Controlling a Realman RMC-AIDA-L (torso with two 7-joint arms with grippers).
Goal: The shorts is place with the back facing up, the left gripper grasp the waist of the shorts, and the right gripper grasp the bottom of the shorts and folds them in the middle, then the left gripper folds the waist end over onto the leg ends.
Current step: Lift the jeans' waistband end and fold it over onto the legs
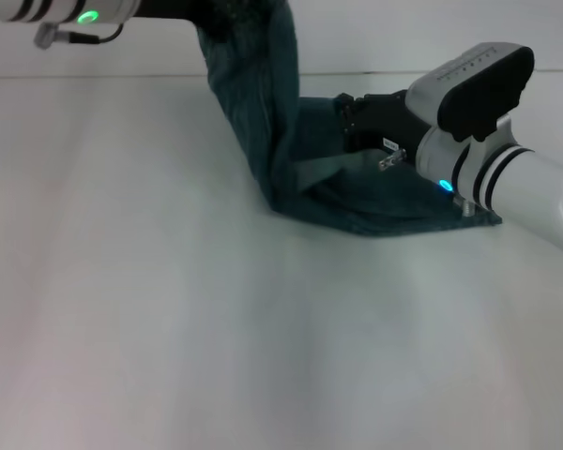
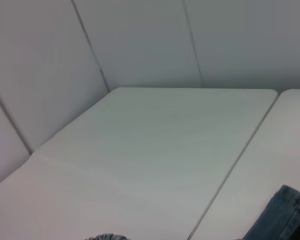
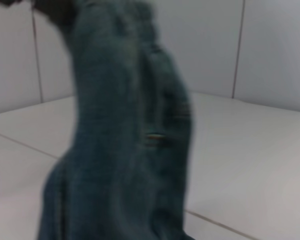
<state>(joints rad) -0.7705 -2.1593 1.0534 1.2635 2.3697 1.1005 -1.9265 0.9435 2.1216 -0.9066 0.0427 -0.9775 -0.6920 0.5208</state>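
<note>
The blue denim shorts (image 1: 263, 103) are half lifted off the white table. One end hangs from my left gripper (image 1: 218, 11) at the top edge of the head view, and the gripper is shut on that raised end. The cloth drops steeply to a bend (image 1: 280, 199) on the table, and the rest lies flat toward the right (image 1: 422, 211). My right gripper (image 1: 352, 117), with its white label, sits low on the flat part. The right wrist view shows the hanging shorts (image 3: 125, 150) close up, with the left gripper (image 3: 52, 9) dark at the top. A denim corner (image 2: 284, 216) shows in the left wrist view.
The white table (image 1: 169, 309) stretches wide and bare to the front and left. A seam (image 2: 240, 160) runs across its top. Pale wall panels (image 2: 200, 40) stand behind the far edge.
</note>
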